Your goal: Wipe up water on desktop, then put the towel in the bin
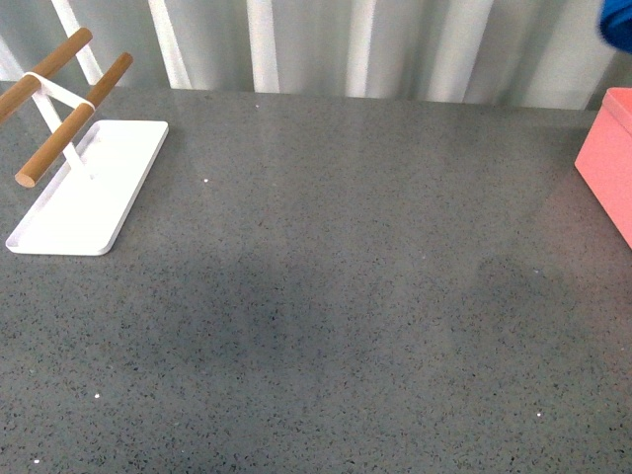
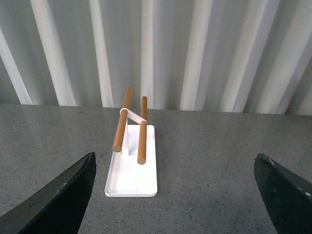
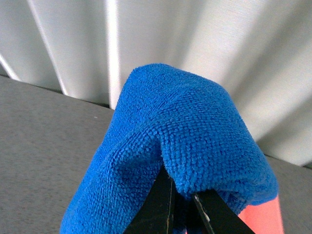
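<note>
The bright blue towel (image 3: 180,146) bulges over my right gripper (image 3: 181,195), which is shut on it; the black fingers pinch a fold of the cloth. In the front view only a blue scrap of the towel (image 1: 618,22) shows at the top right corner, above the salmon-pink bin (image 1: 610,158) at the right edge. A strip of the bin (image 3: 261,219) also shows below the towel in the right wrist view. My left gripper (image 2: 180,192) is open above the desktop (image 1: 326,296), its dark fingers (image 2: 61,195) wide apart with nothing between them.
A flat white tray (image 1: 94,188) with wooden rods (image 1: 69,123) stands at the back left of the desktop; the same tray (image 2: 131,168) lies ahead of my left gripper. A ribbed pale wall (image 1: 346,44) closes the far edge. Faint darker patches mark the desktop's middle.
</note>
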